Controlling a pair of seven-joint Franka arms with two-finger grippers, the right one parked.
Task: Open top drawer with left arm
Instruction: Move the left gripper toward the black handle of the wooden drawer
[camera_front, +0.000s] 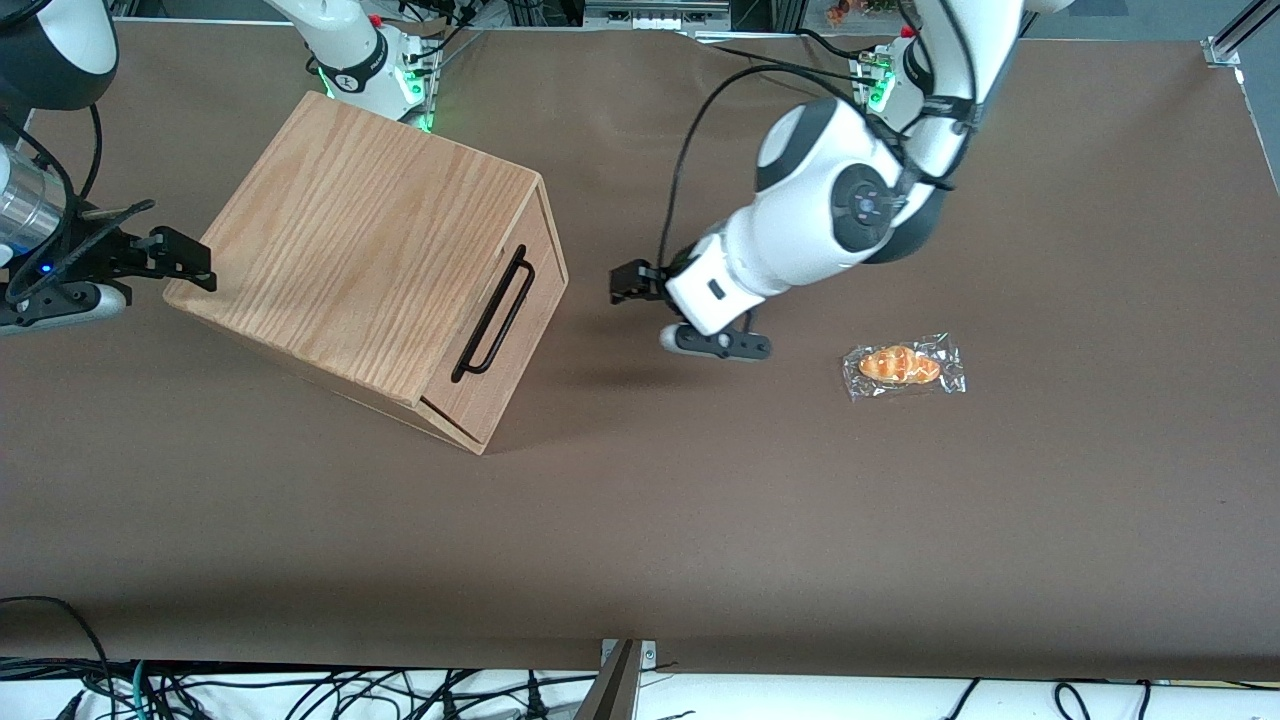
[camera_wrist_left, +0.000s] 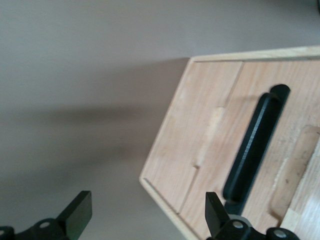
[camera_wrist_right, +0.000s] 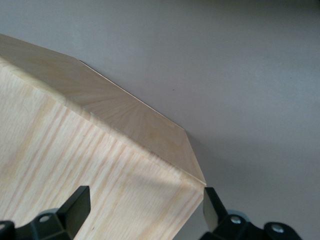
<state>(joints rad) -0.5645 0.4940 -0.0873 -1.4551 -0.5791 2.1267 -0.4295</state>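
The oak-grain box (camera_front: 370, 240) stands on the brown table. Its top drawer (camera_front: 532, 318) has a pale flat front, about flush with the box, and a long black bar handle (camera_front: 495, 315). My left arm (camera_front: 790, 230) reaches down in front of the drawer. Its black gripper (camera_front: 630, 283) is open and empty, level with the handle and a short gap away from the drawer front. In the left wrist view the drawer front (camera_wrist_left: 210, 125) and handle (camera_wrist_left: 255, 145) lie ahead of the open gripper (camera_wrist_left: 148, 210). One finger (camera_wrist_left: 216, 207) lines up with the handle's end without touching it.
A wrapped bread roll (camera_front: 903, 366) lies on the table toward the working arm's end, nearer the front camera than the gripper. The brown table cover (camera_front: 640, 540) stretches to the front edge, where cables (camera_front: 300, 690) hang. The right wrist view shows the box's corner (camera_wrist_right: 75, 165).
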